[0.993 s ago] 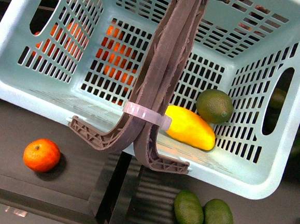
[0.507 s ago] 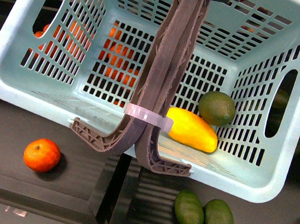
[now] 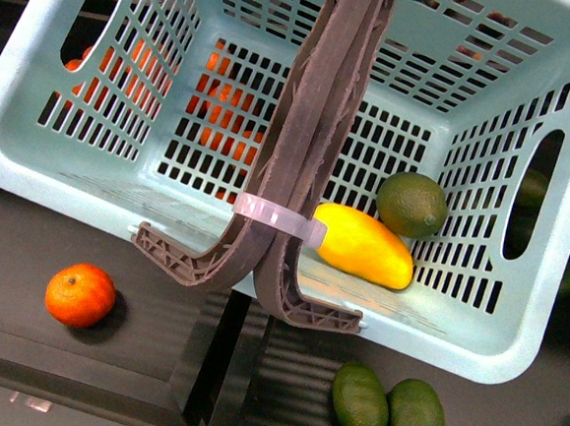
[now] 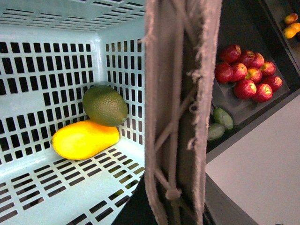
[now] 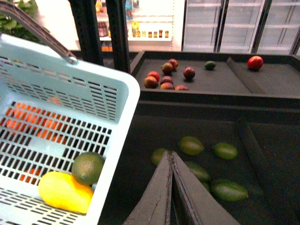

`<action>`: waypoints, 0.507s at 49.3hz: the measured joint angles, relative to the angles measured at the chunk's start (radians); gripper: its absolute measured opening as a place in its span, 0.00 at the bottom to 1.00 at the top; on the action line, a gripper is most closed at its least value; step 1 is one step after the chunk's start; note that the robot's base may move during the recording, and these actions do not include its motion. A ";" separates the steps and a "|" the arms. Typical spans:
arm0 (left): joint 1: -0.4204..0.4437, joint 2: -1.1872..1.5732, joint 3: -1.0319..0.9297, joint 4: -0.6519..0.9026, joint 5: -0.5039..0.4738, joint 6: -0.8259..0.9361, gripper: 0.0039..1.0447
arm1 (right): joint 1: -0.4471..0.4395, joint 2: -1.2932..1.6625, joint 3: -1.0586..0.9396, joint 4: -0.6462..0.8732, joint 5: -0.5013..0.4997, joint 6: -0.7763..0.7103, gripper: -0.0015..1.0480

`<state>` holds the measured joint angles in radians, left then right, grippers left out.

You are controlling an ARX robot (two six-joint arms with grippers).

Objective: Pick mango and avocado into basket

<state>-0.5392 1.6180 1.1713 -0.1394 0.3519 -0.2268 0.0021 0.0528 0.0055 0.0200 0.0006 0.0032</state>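
The pale turquoise basket [image 3: 90,183] hangs tilted above the dark display. Its two brown-grey handles [image 3: 312,126] are raised together, bound by a white band. The yellow mango [image 3: 363,245] and the dark green avocado [image 3: 412,204] lie touching in the basket's low corner; both also show in the left wrist view [image 4: 84,138] [image 4: 105,105] and the right wrist view [image 5: 64,191] [image 5: 87,167]. My left gripper [image 4: 176,206] is shut on the basket's handles. My right gripper [image 5: 169,155] is shut and empty, beside the basket's rim [image 5: 123,140], over green fruits.
An orange citrus [image 3: 80,295] and two green fruits [image 3: 388,409] lie on the dark display below the basket. More oranges [image 3: 215,99] show through the slots. Red fruits [image 4: 248,77] fill a tray beside the basket. Several green fruits [image 5: 225,151] lie under my right gripper.
The basket has hardly moved; the mango and avocado still lie in it. The handles stay held.
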 joint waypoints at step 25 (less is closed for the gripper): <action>0.000 0.000 0.000 0.000 -0.001 -0.001 0.08 | 0.000 -0.048 0.000 -0.019 0.000 0.000 0.02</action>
<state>-0.5396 1.6180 1.1713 -0.1394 0.3511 -0.2279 0.0021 0.0044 0.0055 0.0013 0.0002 0.0029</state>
